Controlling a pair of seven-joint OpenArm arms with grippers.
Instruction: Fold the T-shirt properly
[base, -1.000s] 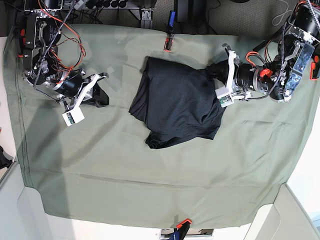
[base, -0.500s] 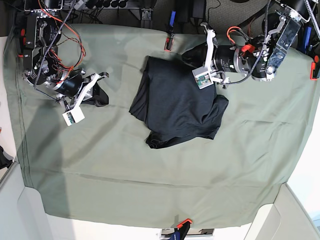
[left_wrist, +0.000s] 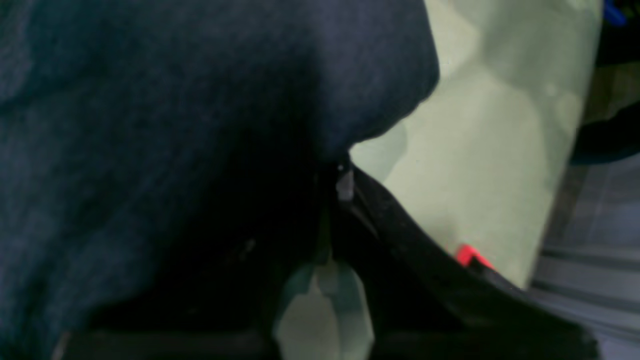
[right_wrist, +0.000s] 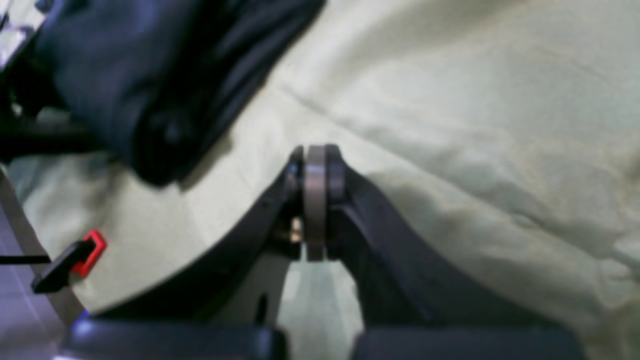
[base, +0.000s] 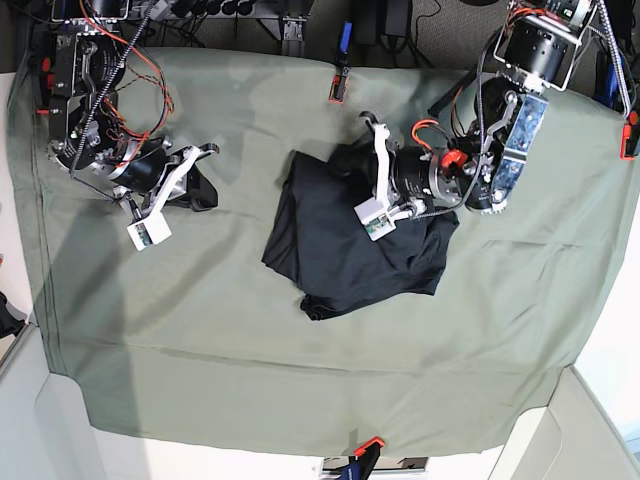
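The dark charcoal T-shirt (base: 345, 245) lies bunched in the middle of the green table cloth (base: 250, 330). My left gripper (base: 342, 162) is over the shirt's far edge, shut on a fold of it. In the left wrist view the dark fabric (left_wrist: 165, 130) drapes over the closed fingertips (left_wrist: 344, 182) and hides most of them. My right gripper (base: 205, 192) hangs above the cloth to the left of the shirt, shut and empty. In the right wrist view its closed tips (right_wrist: 315, 170) hang over bare cloth, with the shirt (right_wrist: 150, 75) well apart.
Red clips hold the cloth at the far edge (base: 336, 90), near edge (base: 368, 445) and right edge (base: 627, 135). Cables and arm bases stand at the far corners. The cloth is wrinkled near the front.
My left gripper has swung from the shirt's right side to the left and forward, carrying the fabric over the shirt, which is now more compact. The right arm has barely moved.
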